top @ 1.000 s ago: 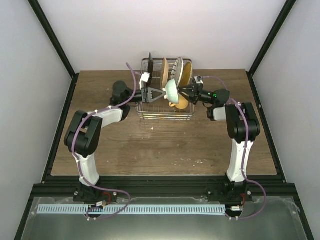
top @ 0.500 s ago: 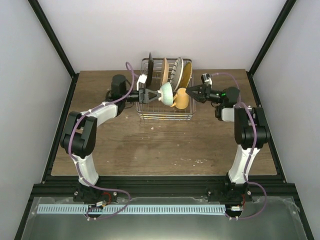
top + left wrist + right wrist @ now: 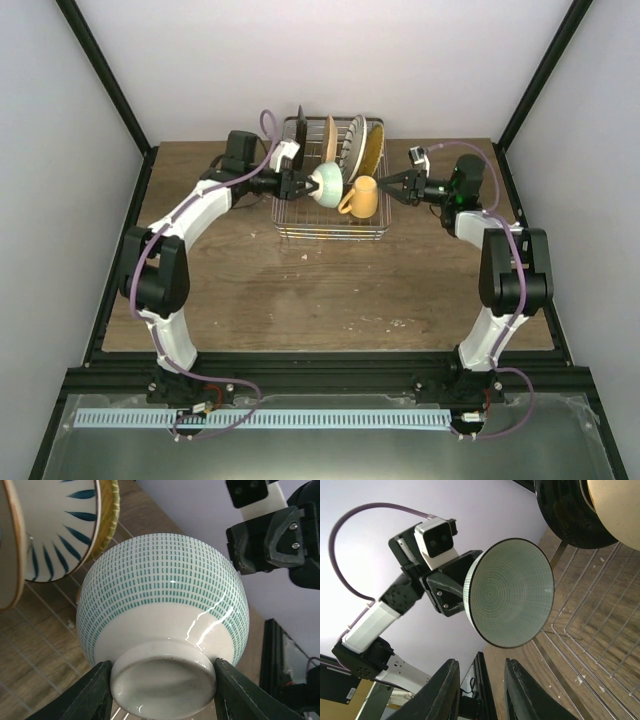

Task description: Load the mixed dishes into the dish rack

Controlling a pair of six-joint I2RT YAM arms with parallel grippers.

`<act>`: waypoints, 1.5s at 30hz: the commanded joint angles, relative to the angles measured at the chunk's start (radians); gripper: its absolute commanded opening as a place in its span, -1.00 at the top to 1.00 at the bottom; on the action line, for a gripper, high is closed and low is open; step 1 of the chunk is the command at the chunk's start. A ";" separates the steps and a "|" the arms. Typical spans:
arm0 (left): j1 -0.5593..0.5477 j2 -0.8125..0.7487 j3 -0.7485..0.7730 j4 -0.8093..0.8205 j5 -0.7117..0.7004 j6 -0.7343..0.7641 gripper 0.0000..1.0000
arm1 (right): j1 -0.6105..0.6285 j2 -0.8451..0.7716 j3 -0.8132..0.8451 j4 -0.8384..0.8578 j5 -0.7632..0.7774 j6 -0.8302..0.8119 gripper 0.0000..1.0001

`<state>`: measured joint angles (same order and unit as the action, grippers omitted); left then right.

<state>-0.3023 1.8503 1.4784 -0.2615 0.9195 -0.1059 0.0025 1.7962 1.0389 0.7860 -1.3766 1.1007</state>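
My left gripper (image 3: 311, 185) (image 3: 162, 686) is shut on the foot ring of the small mint-green bowl (image 3: 330, 185) (image 3: 160, 600). It holds the bowl on its side above the dish rack (image 3: 330, 234), mouth toward the right arm. The yellow mug (image 3: 362, 197) lies in the rack just right of the bowl. Several plates (image 3: 348, 145) stand on edge between the prongs at the rack's back, among them the striped plate (image 3: 57, 527) and the woven yellow one (image 3: 109, 510). My right gripper (image 3: 393, 185) (image 3: 480, 692) hangs open and empty, right of the mug, facing the bowl's inside (image 3: 512, 592).
The rack's wire grid (image 3: 600, 630) sits on the wooden table (image 3: 330, 290). A dark-rimmed plate (image 3: 567, 517) stands at the rack's left end. Black frame posts (image 3: 105, 90) flank the table, and both arms reach in from the sides toward the rack.
The right gripper has drawn back to the right, away from the mug and bowl. The left gripper has carried the bowl a little to the left and lower over the rack.
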 commanded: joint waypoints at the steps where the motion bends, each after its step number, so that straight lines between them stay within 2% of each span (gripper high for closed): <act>1: 0.001 -0.008 0.095 -0.173 -0.087 0.143 0.40 | -0.024 -0.051 0.042 -0.187 -0.022 -0.154 0.51; 8: -0.001 0.053 0.208 -0.339 -0.179 0.223 0.41 | -0.031 -0.072 0.114 -0.525 -0.006 -0.412 0.51; 20: -0.044 0.189 0.438 -0.613 -0.353 0.329 0.42 | -0.046 -0.123 0.060 -0.555 0.000 -0.457 0.52; 29: -0.077 0.260 0.592 -0.747 -0.533 0.374 0.42 | -0.059 -0.147 0.061 -0.614 -0.006 -0.501 0.53; 38: -0.113 0.292 0.602 -0.792 -0.671 0.415 0.42 | -0.077 -0.157 0.064 -0.662 -0.015 -0.538 0.53; 45: -0.135 0.333 0.633 -0.817 -0.715 0.418 0.44 | -0.078 -0.158 0.058 -0.672 -0.010 -0.541 0.54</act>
<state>-0.4232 2.1712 2.0552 -1.0664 0.2398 0.2955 -0.0650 1.6695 1.0969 0.1345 -1.3762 0.5781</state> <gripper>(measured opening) 0.515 0.236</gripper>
